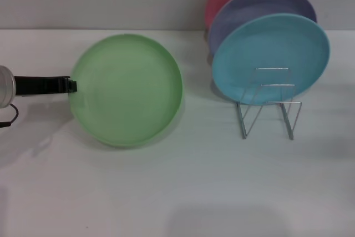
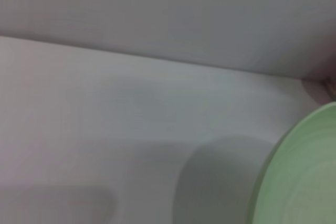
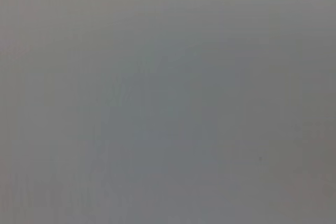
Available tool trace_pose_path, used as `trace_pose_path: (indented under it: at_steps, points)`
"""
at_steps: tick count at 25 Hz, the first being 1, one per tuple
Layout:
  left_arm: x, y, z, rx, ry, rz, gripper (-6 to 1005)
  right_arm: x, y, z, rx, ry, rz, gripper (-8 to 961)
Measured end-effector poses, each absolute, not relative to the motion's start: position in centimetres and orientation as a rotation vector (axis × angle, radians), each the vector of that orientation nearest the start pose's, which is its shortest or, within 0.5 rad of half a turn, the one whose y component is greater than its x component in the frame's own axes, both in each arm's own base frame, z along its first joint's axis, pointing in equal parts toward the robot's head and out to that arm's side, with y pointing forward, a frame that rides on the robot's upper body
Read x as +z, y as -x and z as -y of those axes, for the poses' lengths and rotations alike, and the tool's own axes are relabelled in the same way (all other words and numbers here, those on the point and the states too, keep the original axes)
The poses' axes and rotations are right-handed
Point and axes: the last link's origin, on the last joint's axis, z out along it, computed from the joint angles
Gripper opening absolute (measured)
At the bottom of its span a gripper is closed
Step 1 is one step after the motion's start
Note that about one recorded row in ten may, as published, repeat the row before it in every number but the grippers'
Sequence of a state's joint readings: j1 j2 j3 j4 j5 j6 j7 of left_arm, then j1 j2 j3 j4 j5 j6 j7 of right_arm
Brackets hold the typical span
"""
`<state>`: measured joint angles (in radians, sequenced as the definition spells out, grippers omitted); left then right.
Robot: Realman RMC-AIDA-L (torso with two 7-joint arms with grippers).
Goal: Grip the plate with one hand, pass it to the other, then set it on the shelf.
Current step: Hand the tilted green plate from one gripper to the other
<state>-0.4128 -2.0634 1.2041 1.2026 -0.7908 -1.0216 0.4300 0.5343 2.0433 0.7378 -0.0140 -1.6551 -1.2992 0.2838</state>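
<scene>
The left gripper (image 1: 71,85) pinches the light-green plate (image 1: 128,89) by its rim (apparently still on the table), so handover and wire dish rack (image 1: 269,104) placement remain.

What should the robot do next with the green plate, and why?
Probably lift it a little. The left tool is at the rim of the green plate, apparently gripping it. The wire shelf stands to the right, and the right tool, which should take the plate, is not in view.

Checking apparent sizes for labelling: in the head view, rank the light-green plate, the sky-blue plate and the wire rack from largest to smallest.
1. Round light-green matte plate, though it is nearer the camera.
2. Round sky-blue plate, standing in the rack.
3. Thin silver wire dish rack, clearly smallest.
</scene>
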Motion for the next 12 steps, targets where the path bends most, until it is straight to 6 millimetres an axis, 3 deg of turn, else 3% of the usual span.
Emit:
trace_pose_path:
  at_steps: [12]
  points:
    - [3.6,26.9,-38.6,-0.388,1.936,1.312,37,8.9,-36.7,-34.1,0.798,1.044,-0.578,625]
